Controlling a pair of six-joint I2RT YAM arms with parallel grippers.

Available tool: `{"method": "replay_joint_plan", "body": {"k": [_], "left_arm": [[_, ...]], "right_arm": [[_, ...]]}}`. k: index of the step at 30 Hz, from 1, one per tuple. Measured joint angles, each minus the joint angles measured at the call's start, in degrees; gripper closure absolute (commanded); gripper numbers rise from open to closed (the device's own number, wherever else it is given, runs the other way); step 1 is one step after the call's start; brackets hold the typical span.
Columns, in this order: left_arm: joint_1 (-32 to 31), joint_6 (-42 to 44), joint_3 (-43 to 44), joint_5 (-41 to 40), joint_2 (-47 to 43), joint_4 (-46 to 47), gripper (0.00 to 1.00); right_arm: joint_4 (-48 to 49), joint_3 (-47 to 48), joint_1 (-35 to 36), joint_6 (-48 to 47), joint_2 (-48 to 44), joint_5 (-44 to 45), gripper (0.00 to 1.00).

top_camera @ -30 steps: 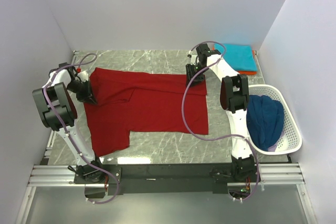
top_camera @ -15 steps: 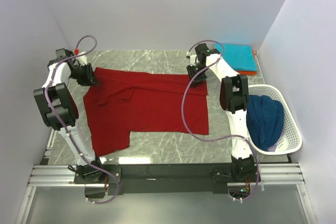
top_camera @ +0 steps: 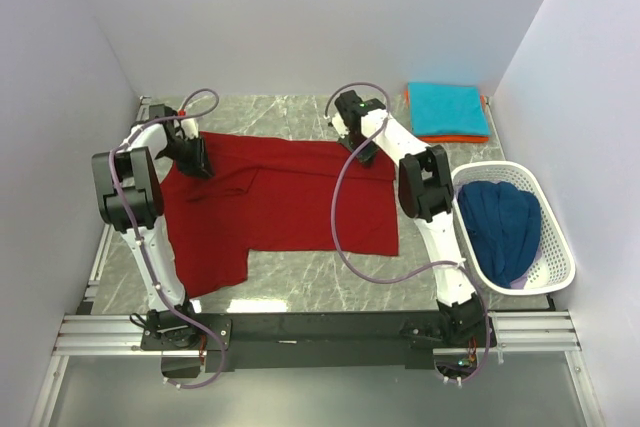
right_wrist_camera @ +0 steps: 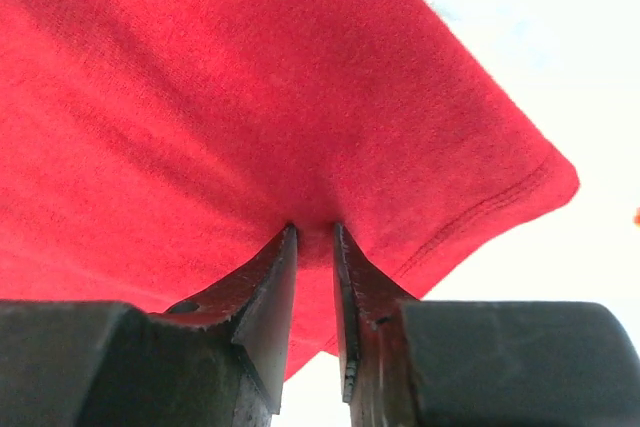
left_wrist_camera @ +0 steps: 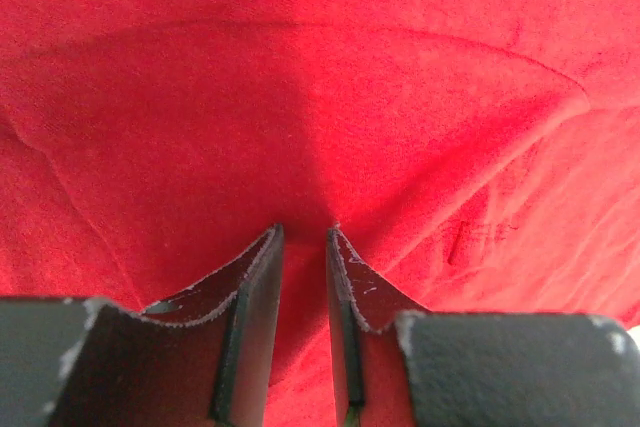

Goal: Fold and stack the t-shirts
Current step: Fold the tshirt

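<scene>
shirt folding looks just begun: the red shirt (top_camera: 290,202) lies on the worktop (top_camera: 320,282) with its far side folded over. left gripper (top_camera: 200,161) presses the shirt's far left part and right gripper (top_camera: 354,143) its far right corner. both are a little apart with cloth between, not clamped yet. next they should slide the shirt a little toward the far wall and let go of it.

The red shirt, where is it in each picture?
Top view: the red shirt lies across the middle of the picture.
Left wrist: it fills the picture beyond the left gripper.
Right wrist: it covers the left and middle, with its hemmed corner pointing right.
Shared landmark: the shirt's folded-over far side, where the left gripper and the right gripper press on it.
</scene>
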Motion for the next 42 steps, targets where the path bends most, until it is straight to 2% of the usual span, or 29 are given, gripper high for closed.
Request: {"method": "replay_joint_plan", "body": {"k": [7,11,15,22,25,28,31,35,38,42], "left_arm": [[-0.6,-2.9,3.9,0.6,3.2,-1.4,0.69],[-1.3,-5.4,8.5,1.8,6.4,-2.4,0.68],[-1.8,-7.5,13.3,3.3,9.7,-3.4,0.68],[-2.7,-10.6,21.4,7.0,15.0,-2.6,0.66],[-2.7,-11.1,20.8,7.9,14.4,-1.0,0.61],[-2.7,-9.6,15.9,7.5,10.4,1.5,0.48],[-2.7,-5.1,10.9,7.2,3.6,2.0,0.40],[-1.6,5.9,4.9,9.3,-8.9,-0.4,0.27],[1.8,17.4,1.2,13.9,-18.6,-6.1,0.22],[9.7,31.1,-1.8,17.5,-23.5,-14.1,0.17]], "right_arm": [[-2.3,9.3,0.5,-5.1,5.7,6.7,0.64],[-1.6,9.8,0.6,-7.8,6.3,9.8,0.63],[4.2,7.6,0.4,-11.5,6.4,15.5,0.65],[15.5,7.7,-2.3,-15.8,7.7,21.8,0.64],[20.5,7.1,-4.3,-16.3,6.5,22.6,0.61],[21.6,3.1,-5.9,-14.8,1.1,20.4,0.53],[18.4,0.0,-6.1,-12.0,-6.8,15.0,0.44],[12.9,-6.8,-5.3,-8.9,-21.2,3.3,0.20],[9.0,-16.7,-4.7,-7.9,-33.0,-5.8,0.19],[5.9,-31.1,-3.8,-8.4,-42.0,-12.6,0.21]]}}
